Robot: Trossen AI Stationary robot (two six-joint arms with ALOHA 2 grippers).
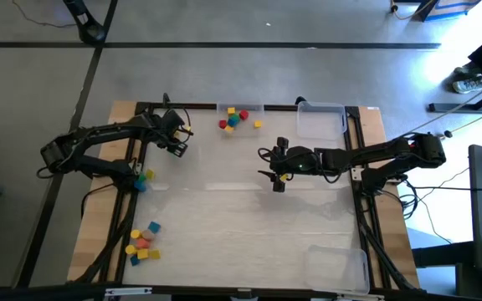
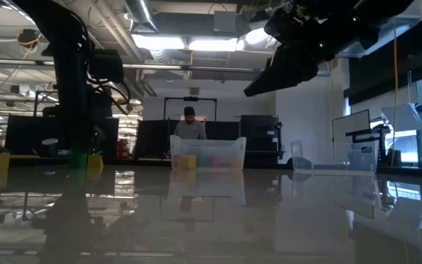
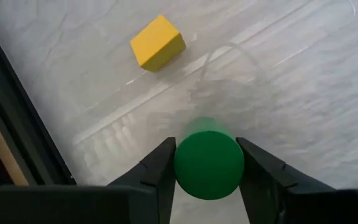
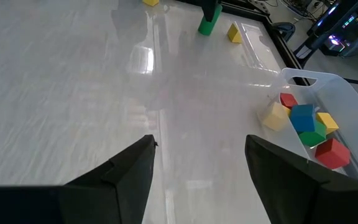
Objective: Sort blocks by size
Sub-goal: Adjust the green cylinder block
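Note:
A green cylinder block (image 3: 209, 165) stands on the white table near the far left, between the fingers of my left gripper (image 3: 207, 146), which is shut on it. In the right wrist view the same block (image 4: 208, 23) shows far off. A yellow cube (image 3: 157, 42) lies just beyond it on the table. Several blocks (image 4: 306, 127) in red, blue, green, yellow and tan lie in a clear tray (image 1: 239, 109) at the far edge. My right gripper (image 4: 201, 146) hovers open over the table's middle (image 1: 276, 173), with nothing between its fingers. My left gripper pinches the green cylinder's curved side (image 3: 180, 163) between its two fingers (image 3: 160, 167), one on each side. The fingers come from above, pointing steeply down. The round top face looks up at the camera. In the right wrist view the lower end is on the table.
A loose heap of blocks (image 1: 143, 242) lies at the near left, and a blue and a yellow block (image 1: 143, 177) lie beside the left arm. Clear trays with no blocks stand at the far right (image 1: 320, 119) and near right (image 1: 339, 267). A person (image 2: 190, 126) stands beyond the table.

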